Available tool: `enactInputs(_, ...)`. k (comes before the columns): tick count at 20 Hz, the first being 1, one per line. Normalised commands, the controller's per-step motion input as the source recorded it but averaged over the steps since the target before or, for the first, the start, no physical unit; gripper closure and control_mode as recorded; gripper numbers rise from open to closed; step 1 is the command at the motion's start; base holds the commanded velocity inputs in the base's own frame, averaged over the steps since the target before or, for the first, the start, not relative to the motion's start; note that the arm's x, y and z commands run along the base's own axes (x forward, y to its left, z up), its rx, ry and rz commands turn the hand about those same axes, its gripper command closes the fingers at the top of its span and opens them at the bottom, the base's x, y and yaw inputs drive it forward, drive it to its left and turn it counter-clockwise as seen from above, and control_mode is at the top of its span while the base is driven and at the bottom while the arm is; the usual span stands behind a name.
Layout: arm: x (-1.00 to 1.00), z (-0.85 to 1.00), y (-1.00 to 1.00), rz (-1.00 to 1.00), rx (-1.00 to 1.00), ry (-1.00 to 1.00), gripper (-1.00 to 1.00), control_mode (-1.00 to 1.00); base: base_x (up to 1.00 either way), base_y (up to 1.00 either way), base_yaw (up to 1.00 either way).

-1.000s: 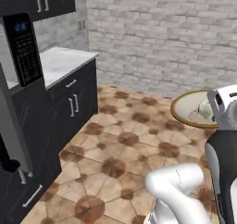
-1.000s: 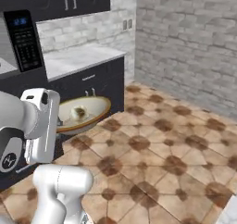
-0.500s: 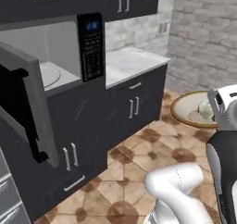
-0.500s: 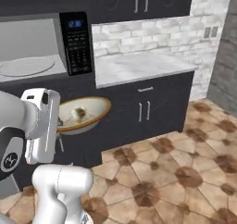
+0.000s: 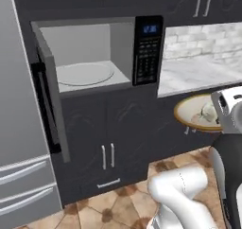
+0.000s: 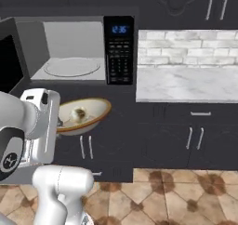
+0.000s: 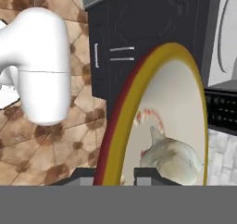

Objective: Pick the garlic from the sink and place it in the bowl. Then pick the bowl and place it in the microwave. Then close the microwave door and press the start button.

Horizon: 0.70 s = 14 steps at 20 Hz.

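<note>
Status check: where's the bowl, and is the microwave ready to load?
Gripper shut on bowl rim, garlic inside. Bowl held below the microwave opening. Microwave door open, plate bare.

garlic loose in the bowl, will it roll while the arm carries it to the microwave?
Probably somewhat: the garlic is a rounded bulb lying unsecured in the bowl. The curved wall should contain it. The fingers pinch only the rim, so tilt seems likelier than a drop.
</note>
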Motion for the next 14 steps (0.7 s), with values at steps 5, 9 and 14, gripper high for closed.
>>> enactInputs(5,0.00,0.00,0.00,0.00,0.00,0.00,1.00,1.00,0.78,-0.19,0.45)
enactInputs(9,0.00,0.00,0.00,0.00,0.00,0.00,1.00,1.00,0.82,0.06,0.05)
enactInputs(14,0.00,0.00,0.00,0.00,0.00,0.00,1.00,1.00,0.28,0.41,0.00)
